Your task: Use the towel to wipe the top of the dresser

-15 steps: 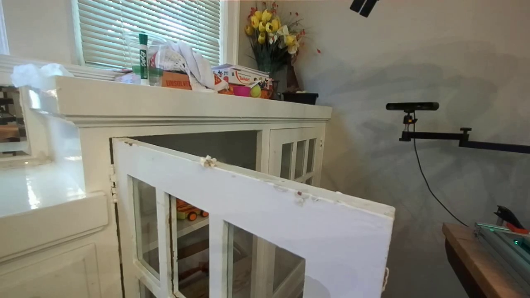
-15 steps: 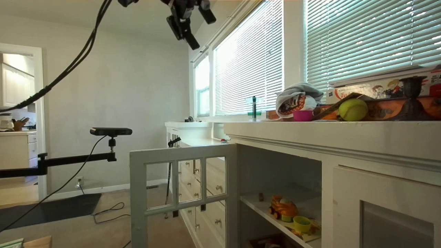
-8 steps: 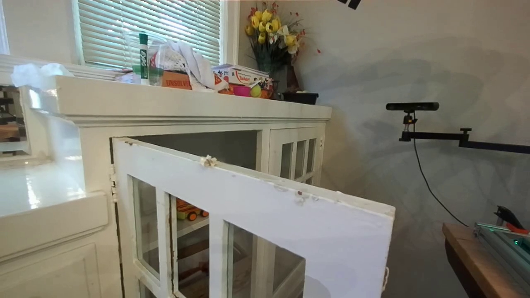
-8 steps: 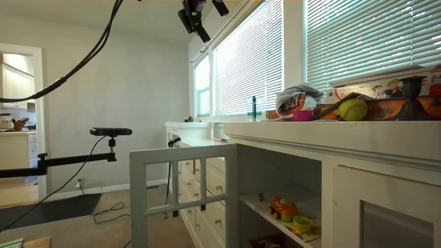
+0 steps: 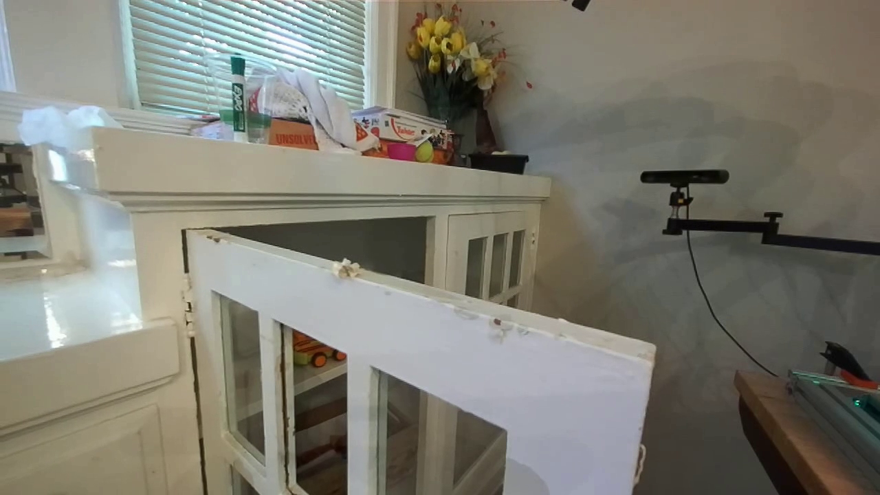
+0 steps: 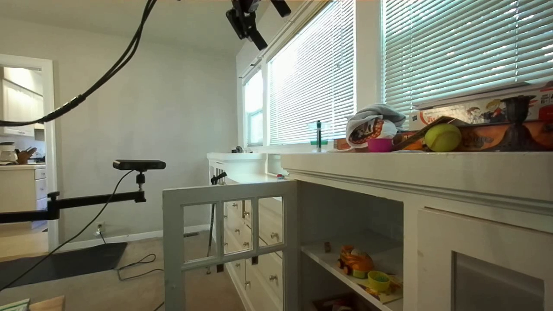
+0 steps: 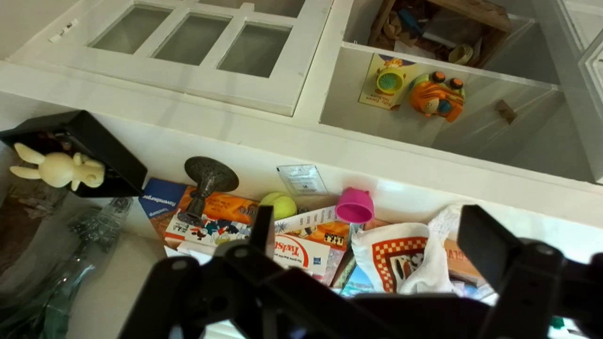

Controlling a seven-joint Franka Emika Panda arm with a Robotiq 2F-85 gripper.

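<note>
The gripper, its fingers spread around nothing, hangs well clear of the towel, crumpled in the wrist view's lower right. A misaligned descent could catch the pink cup just beside it; a broad wipe could set the tennis ball rolling.

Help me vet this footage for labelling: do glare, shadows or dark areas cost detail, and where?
In an exterior view, glare streaks the lower counter and soft shadows mark the wall; in an exterior view, backlight bleaches the middle window's blinds; in the wrist view, the dresser top washes out near the right edge and the hand is nearly black.
</note>
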